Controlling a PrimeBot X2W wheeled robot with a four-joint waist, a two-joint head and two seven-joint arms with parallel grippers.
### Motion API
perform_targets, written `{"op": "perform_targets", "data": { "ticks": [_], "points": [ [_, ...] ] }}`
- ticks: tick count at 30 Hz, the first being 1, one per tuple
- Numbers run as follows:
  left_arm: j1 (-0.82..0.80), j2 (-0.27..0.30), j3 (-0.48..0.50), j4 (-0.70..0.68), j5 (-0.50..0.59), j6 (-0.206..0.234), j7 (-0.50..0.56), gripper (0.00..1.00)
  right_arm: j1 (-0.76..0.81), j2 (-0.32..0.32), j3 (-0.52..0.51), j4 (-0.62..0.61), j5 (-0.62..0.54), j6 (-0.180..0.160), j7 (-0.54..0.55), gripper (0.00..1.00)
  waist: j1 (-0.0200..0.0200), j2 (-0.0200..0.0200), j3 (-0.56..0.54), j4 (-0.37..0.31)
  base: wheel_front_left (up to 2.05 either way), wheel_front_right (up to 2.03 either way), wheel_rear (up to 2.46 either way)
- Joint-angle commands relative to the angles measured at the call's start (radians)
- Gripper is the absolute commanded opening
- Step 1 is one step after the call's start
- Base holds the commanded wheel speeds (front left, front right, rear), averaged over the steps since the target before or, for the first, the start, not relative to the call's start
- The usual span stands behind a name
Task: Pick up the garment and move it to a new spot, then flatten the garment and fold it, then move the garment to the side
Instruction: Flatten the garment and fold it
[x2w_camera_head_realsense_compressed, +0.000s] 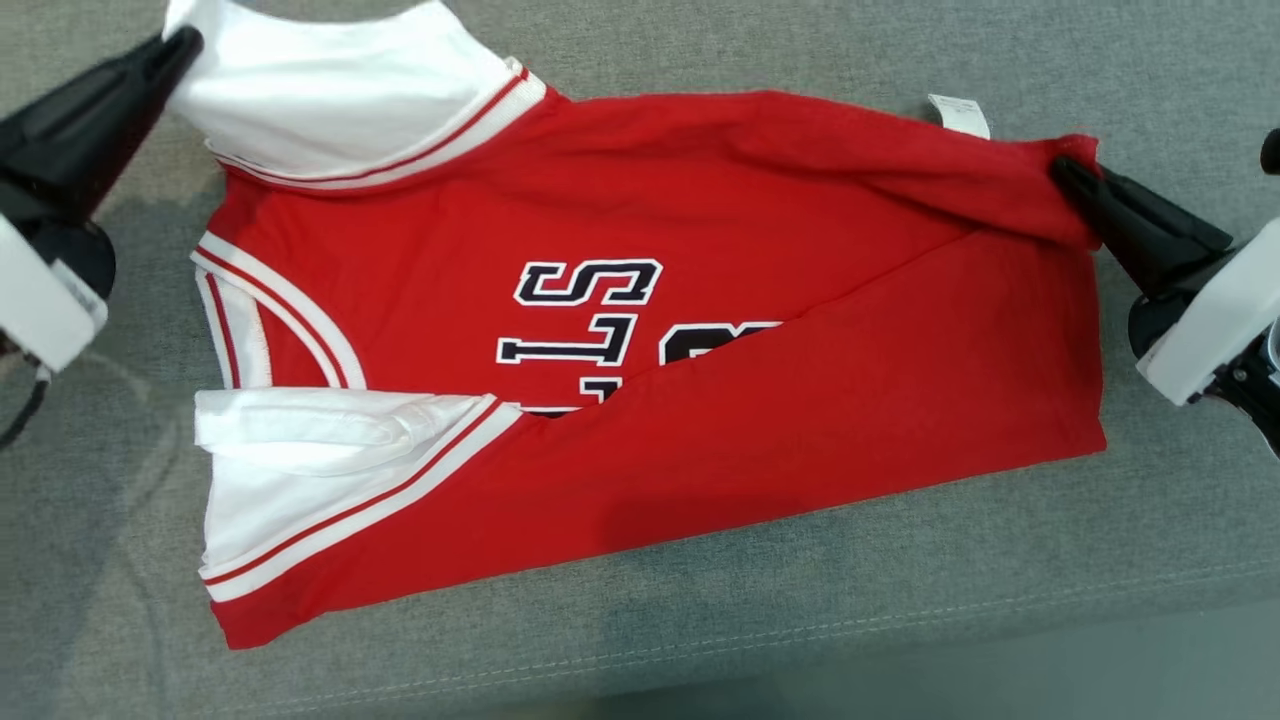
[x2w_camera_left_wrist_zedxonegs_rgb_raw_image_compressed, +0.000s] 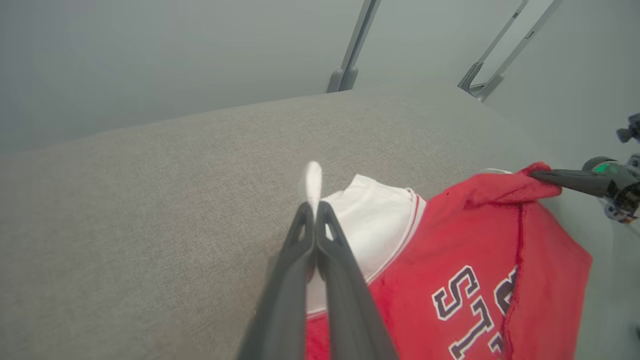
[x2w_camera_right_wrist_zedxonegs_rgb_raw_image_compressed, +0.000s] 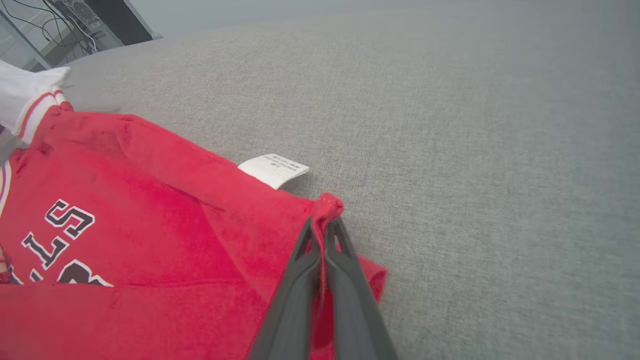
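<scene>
The garment (x2w_camera_head_realsense_compressed: 760, 400) is a red jersey with white sleeves, red-striped trim and black-and-white lettering, lying partly folded on the grey cushion. My left gripper (x2w_camera_head_realsense_compressed: 185, 45) is shut on the far white sleeve (x2w_camera_left_wrist_zedxonegs_rgb_raw_image_compressed: 370, 220) at the upper left; a bit of white cloth sticks out past its fingertips (x2w_camera_left_wrist_zedxonegs_rgb_raw_image_compressed: 315, 207). My right gripper (x2w_camera_head_realsense_compressed: 1065, 170) is shut on the far red hem corner (x2w_camera_right_wrist_zedxonegs_rgb_raw_image_compressed: 327, 205) at the upper right, lifting it a little. In the left wrist view the right gripper (x2w_camera_left_wrist_zedxonegs_rgb_raw_image_compressed: 537, 175) pinches that red corner. The near half of the garment lies flat, folded over the lettering.
A white care label (x2w_camera_head_realsense_compressed: 958, 113) (x2w_camera_right_wrist_zedxonegs_rgb_raw_image_compressed: 274, 169) pokes out from the far edge of the jersey. The grey fabric surface (x2w_camera_head_realsense_compressed: 700, 640) extends all around, with a seam near its front edge. Metal frame legs (x2w_camera_left_wrist_zedxonegs_rgb_raw_image_compressed: 350, 55) stand beyond the far edge.
</scene>
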Motion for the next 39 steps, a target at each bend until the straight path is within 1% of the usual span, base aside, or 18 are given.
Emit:
{"op": "perform_targets", "data": {
  "ticks": [1,3,5,8,9,12,15,18,20,21,22,23,24,25,29,32,35,39],
  "points": [
    [0.043,0.083,0.063,-0.069,-0.008,0.006,-0.047,0.00,0.063,-0.053,0.007,-0.036,0.011,-0.003,-0.019,0.00,0.0000,-0.0001,-0.009,0.016,0.00,0.00,0.00],
    [0.112,0.113,0.073,-0.137,-0.018,0.029,-0.099,0.00,0.079,-0.085,0.016,-0.048,-0.007,-0.003,-0.040,0.00,0.0000,-0.0001,-0.015,0.029,0.00,0.00,0.00],
    [0.217,0.154,0.082,-0.238,-0.026,0.072,-0.179,0.00,0.081,-0.142,0.050,-0.076,-0.117,-0.003,-0.100,0.00,0.0000,-0.0001,-0.022,0.046,0.00,0.00,0.00],
    [0.324,0.184,0.086,-0.324,-0.035,0.124,-0.262,0.00,0.094,-0.182,0.078,-0.068,-0.227,-0.003,-0.167,0.00,0.0000,-0.0001,-0.031,0.061,0.00,0.00,0.00],
    [0.426,0.202,0.085,-0.396,-0.045,0.172,-0.346,0.00,0.119,-0.202,0.078,-0.035,-0.319,-0.003,-0.221,0.00,0.0000,-0.0001,-0.040,0.076,0.00,0.00,0.00],
    [0.510,0.209,0.077,-0.446,-0.032,0.213,-0.396,0.00,0.148,-0.205,0.065,-0.008,-0.412,-0.003,-0.252,0.00,0.0000,-0.0001,-0.047,0.088,0.00,0.00,0.00],
    [0.575,0.182,0.067,-0.473,-0.021,0.231,-0.419,0.00,0.185,-0.202,0.046,0.005,-0.506,-0.003,-0.268,0.00,0.0000,-0.0001,-0.055,0.102,0.00,0.00,0.00],
    [0.608,0.155,0.054,-0.478,-0.016,0.228,-0.425,0.00,0.213,-0.199,0.033,0.008,-0.562,-0.003,-0.273,0.00,0.0000,-0.0001,-0.061,0.111,0.00,0.00,0.00],
    [0.632,0.123,0.038,-0.474,-0.015,0.217,-0.428,0.00,0.250,-0.196,0.023,0.008,-0.598,-0.003,-0.276,0.00,0.0000,-0.0001,-0.067,0.121,0.00,0.00,0.00],
    [0.652,0.081,0.015,-0.451,-0.015,0.205,-0.430,0.00,0.308,-0.186,-0.008,-0.007,-0.639,-0.003,-0.278,0.00,0.0000,-0.0001,-0.076,0.131,0.00,0.00,0.00],
    [0.658,0.066,0.010,-0.441,-0.021,0.197,-0.430,0.13,0.330,-0.179,-0.028,-0.015,-0.643,-0.003,-0.278,0.00,0.0000,-0.0001,-0.079,0.132,0.00,0.00,0.00],
    [0.664,0.054,0.003,-0.429,-0.029,0.191,-0.430,0.45,0.356,-0.173,-0.042,-0.018,-0.644,-0.003,-0.278,0.32,0.0000,-0.0001,-0.082,0.132,0.00,0.00,0.00],
    [0.669,0.046,0.000,-0.412,-0.034,0.192,-0.430,1.00,0.382,-0.164,-0.055,-0.017,-0.640,-0.003,-0.278,0.64,0.0000,-0.0001,-0.088,0.130,0.00,0.00,0.00],
    [0.672,0.035,-0.001,-0.400,-0.039,0.190,-0.430,1.00,0.404,-0.154,-0.070,-0.024,-0.638,-0.003,-0.278,1.00,0.0000,-0.0001,-0.091,0.129,0.00,0.00,0.00],
    [0.688,0.004,0.013,-0.350,-0.050,0.197,-0.433,1.00,0.487,-0.115,-0.133,-0.041,-0.637,-0.003,-0.278,1.00,0.0000,-0.0001,-0.109,0.123,0.00,0.00,0.00],
    [0.701,0.003,0.040,-0.312,-0.011,0.246,-0.435,1.00,0.542,-0.086,-0.188,-0.051,-0.644,-0.003,-0.278,1.00,0.0000,-0.0001,-0.129,0.117,0.00,0.00,0.00],
    [0.710,-0.006,0.103,-0.285,0.061,0.327,-0.436,1.00,0.597,-0.036,-0.274,-0.077,-0.611,-0.003,-0.278,1.00,0.0000,-0.0001,-0.154,0.117,0.00,0.00,0.00],
    [0.744,-0.055,0.236,-0.283,0.200,0.449,-0.436,1.00,0.676,0.037,-0.416,-0.126,-0.548,-0.003,-0.278,1.00,0.0000,-0.0001,-0.195,0.121,0.00,0.00,0.00]
  ]
}}
